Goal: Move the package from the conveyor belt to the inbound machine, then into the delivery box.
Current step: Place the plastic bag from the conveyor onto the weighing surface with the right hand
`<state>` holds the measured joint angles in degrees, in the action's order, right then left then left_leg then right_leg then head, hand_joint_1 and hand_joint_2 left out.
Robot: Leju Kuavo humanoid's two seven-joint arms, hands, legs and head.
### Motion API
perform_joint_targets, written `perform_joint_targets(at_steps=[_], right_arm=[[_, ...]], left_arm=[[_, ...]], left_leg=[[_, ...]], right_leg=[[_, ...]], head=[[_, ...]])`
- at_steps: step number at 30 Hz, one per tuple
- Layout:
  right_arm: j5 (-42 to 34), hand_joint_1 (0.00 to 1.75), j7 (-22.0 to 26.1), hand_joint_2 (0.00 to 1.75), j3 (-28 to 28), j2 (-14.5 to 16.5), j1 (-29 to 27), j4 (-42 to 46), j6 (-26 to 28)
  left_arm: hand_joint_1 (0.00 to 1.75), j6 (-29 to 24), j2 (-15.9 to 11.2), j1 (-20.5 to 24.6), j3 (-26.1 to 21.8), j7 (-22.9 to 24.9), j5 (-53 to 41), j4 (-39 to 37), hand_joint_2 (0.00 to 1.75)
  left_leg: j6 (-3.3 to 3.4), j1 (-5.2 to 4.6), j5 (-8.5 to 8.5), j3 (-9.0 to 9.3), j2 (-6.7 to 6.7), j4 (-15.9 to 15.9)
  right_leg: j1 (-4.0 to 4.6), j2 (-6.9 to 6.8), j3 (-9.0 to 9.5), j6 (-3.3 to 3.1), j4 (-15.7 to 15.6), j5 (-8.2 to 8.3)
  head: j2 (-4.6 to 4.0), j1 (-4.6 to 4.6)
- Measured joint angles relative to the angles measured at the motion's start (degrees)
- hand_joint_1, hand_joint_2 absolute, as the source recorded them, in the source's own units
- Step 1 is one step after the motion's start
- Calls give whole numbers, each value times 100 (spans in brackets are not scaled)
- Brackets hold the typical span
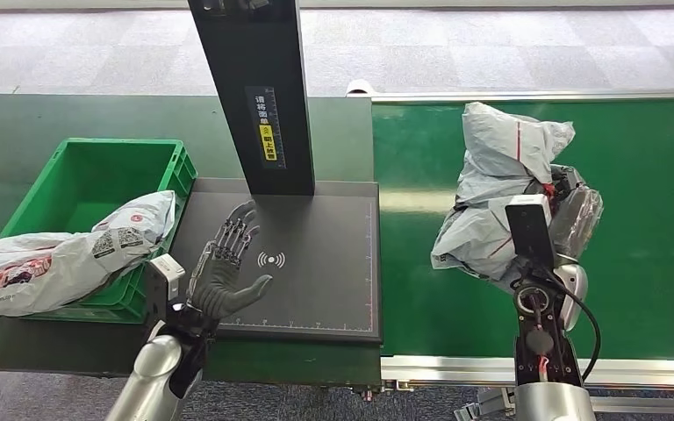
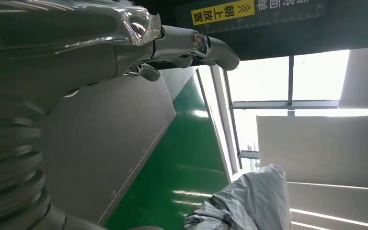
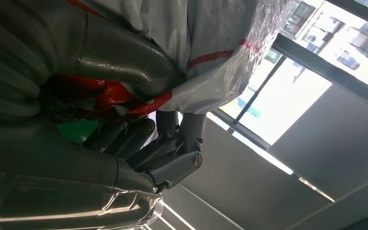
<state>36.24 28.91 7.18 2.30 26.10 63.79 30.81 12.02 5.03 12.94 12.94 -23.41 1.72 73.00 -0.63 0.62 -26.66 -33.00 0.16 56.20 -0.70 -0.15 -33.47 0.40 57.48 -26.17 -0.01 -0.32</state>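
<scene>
At the head view's right, the right hand (image 1: 555,203) gripped the grey package (image 1: 496,189) above the conveyor belt (image 1: 641,202); lower left, the left hand (image 1: 226,267) hovered empty, fingers spread, over the inbound machine (image 1: 316,281).

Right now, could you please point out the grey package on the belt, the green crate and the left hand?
grey package (image 1: 502,145), head view, its upper crumpled part.
green crate (image 1: 180,171), head view, its right rim.
left hand (image 1: 225,279), head view, its palm.

Crinkled glossy plastic package (image 1: 500,189); matt dark scanner plate (image 1: 316,281); smooth green belt (image 1: 641,219).
</scene>
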Motion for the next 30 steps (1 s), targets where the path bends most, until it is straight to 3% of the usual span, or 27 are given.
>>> perform_joint_targets(at_steps=[9,15,25,30], right_arm=[[-186,175,477,175,-389,80,-336,1196,369],[115,175,557,175,-1044,93,-467,1794,384],[1515,175,-134,175,-2381,92,-348,1700,-695],[1782,175,-275,175,-2924,91,-267,1330,-814]], left_arm=[[0,-36,-4,114,5,-63,17,-157,175],[0,-83,-18,146,8,-100,66,-181,175],[0,-71,-68,146,8,-144,132,-179,175],[0,-60,-102,136,8,-166,154,-179,175]], left_leg=[[0,0,0,1,5,0],[0,0,0,1,6,-1],[0,0,1,1,7,-3],[0,0,2,-1,2,-3]], right_leg=[[0,1,0,0,0,0],[1,1,0,0,0,0],[1,2,2,0,1,0],[1,-1,2,0,1,0]], head=[[0,0],[-1,-1],[-1,1],[-1,1]])
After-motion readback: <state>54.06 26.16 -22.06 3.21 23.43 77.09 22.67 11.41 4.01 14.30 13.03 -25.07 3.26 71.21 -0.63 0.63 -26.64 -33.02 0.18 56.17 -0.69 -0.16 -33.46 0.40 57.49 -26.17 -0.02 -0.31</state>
